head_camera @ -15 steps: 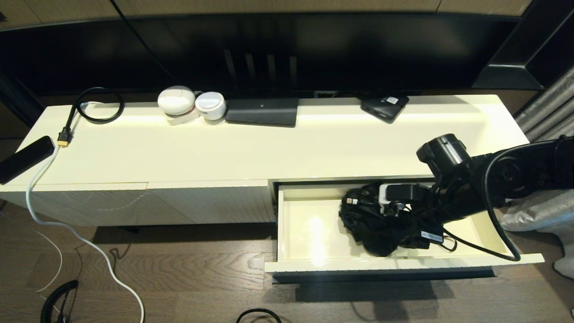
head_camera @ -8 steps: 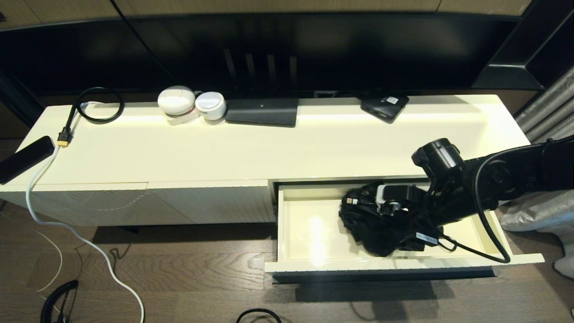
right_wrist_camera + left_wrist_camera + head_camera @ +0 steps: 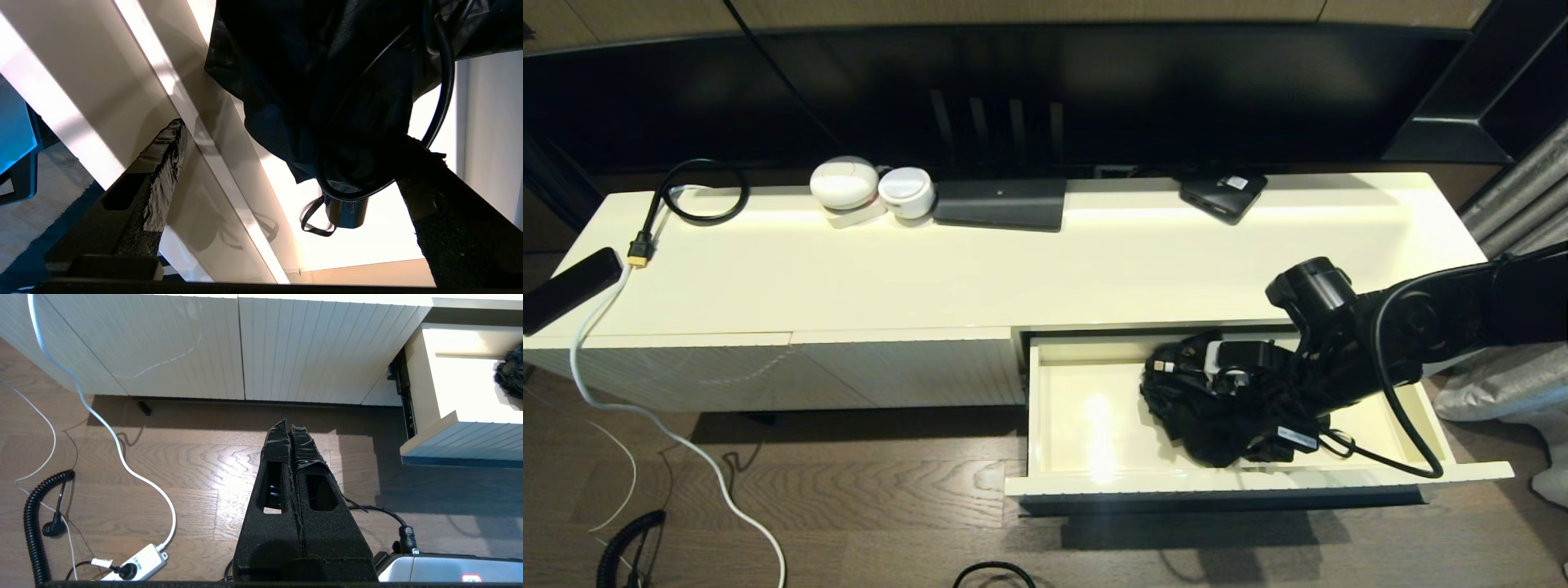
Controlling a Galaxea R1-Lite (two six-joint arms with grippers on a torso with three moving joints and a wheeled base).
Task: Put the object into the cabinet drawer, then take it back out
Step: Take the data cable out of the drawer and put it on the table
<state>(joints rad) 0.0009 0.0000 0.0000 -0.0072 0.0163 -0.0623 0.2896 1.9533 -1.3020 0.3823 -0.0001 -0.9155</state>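
My right claw (image 3: 286, 163) is down inside the open cabinet drawer (image 3: 1094, 482), fingers (image 3: 163, 163) spread wide with nothing clamped. The object, a crumpled black bag (image 3: 1201, 416) wound with cable, lies on the drawer floor around its middle, directly ahead of my claw. One finger sits beside the drawer's front wall, the other touches the bag's edge. My left claw (image 3: 291, 428) hangs over the wooden floor with fingers pressed together, well apart from the drawer.
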